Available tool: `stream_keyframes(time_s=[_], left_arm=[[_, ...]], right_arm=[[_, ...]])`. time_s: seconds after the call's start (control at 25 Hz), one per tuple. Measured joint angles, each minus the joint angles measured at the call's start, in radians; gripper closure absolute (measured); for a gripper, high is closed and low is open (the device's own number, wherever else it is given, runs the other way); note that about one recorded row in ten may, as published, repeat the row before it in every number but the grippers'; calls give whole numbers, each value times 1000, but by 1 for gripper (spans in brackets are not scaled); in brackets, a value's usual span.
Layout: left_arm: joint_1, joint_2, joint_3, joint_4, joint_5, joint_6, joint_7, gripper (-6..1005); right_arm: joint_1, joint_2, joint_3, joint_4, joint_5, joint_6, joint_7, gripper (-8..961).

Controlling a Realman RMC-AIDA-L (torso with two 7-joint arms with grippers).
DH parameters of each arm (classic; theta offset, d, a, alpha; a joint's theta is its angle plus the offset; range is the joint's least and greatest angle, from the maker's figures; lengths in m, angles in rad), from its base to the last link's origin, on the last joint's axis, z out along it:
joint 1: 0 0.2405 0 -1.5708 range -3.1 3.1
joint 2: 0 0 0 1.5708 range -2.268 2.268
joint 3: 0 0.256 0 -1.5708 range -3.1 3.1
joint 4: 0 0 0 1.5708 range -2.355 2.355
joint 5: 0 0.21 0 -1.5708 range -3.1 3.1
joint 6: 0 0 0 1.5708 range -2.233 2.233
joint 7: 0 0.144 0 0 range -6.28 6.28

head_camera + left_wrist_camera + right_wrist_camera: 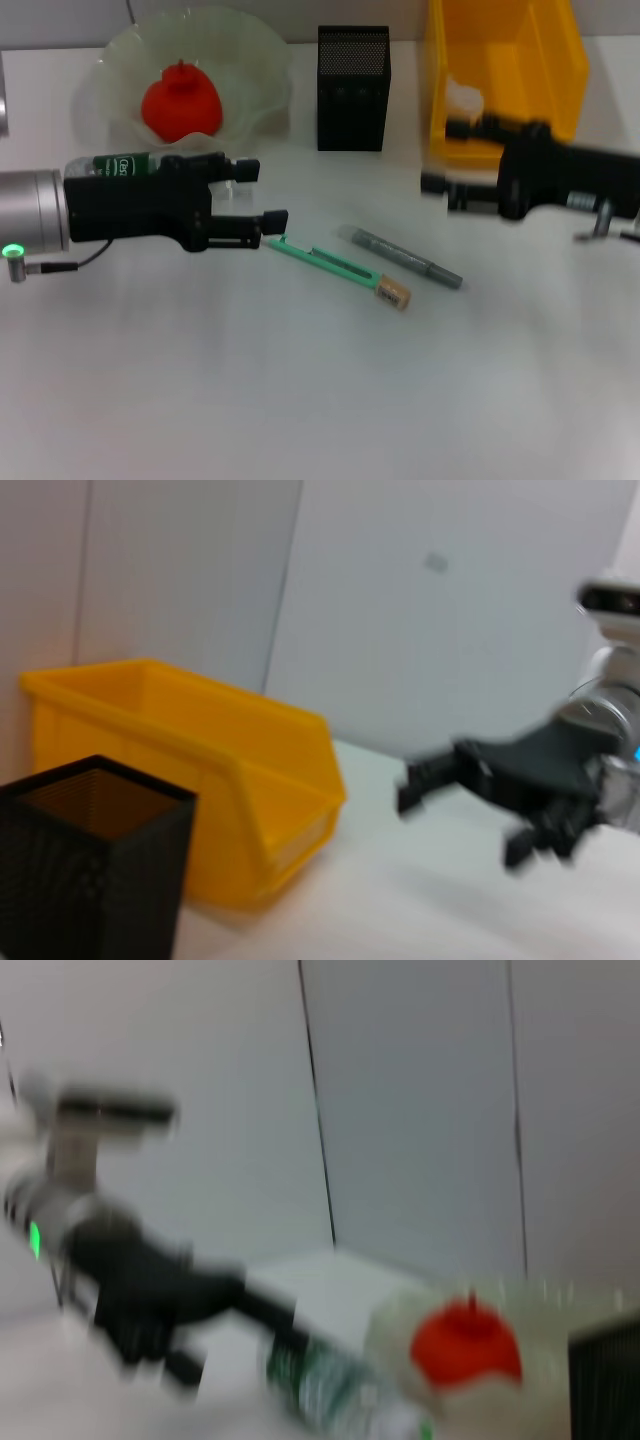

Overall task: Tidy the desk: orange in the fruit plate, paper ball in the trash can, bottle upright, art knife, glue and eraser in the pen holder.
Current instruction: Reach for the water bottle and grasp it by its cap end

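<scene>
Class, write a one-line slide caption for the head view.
Open left gripper beside lying green-labelled bottle; red-orange fruit already in pale-green glass bowl.

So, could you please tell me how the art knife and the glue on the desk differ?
The art knife is mint green, while the glue is grey. The art knife is about as long as the glue. The art knife's end lies beside the eraser; the glue lies apart from it. Both lie flat on the desk, slanted about the same way.
</scene>
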Motion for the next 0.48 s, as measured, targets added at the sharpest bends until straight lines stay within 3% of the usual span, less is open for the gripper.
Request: stream_keyframes(time_s=[0.12, 0.48], left_arm=[[-10, -1, 2, 61, 43, -38, -53, 174], [-83, -16, 2, 151, 191, -127, -146, 183]], right_arm=[[-14, 24, -5, 5, -99, 60, -24, 154], [-23, 38, 3, 10, -167, 82, -33, 155]])
